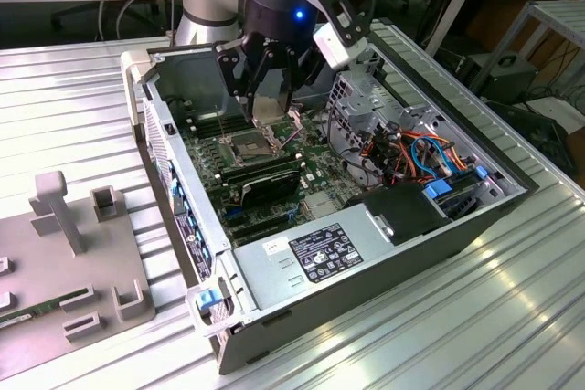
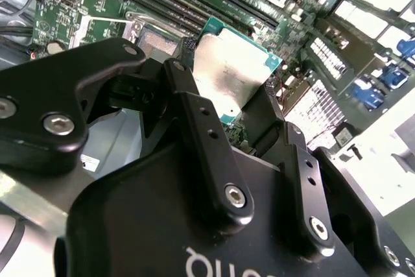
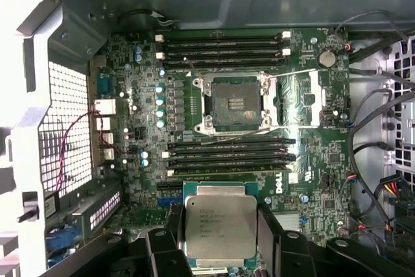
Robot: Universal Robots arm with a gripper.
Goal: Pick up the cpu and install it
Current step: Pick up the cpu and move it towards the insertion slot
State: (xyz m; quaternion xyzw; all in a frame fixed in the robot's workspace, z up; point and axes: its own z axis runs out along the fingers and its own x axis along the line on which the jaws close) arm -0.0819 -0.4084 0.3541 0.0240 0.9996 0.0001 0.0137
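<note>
Already the pickup looks done: over the open computer case (image 1: 157,134), the gripper (image 1: 271,102) is closed on the cpu (image 3: 220,228), holding it flat above the motherboard (image 3: 327,160), near the socket (image 3: 233,102), which stands open and empty. Installation, I judge, is not yet done.

Inside the computer case (image 1: 411,267) on the table (image 1: 512,335), the gripper (image 3: 220,238) holds the cpu (image 3: 220,225) above the motherboard (image 3: 324,160), near the socket (image 3: 235,100), which lies between two memory-slot banks (image 3: 227,154).
</note>
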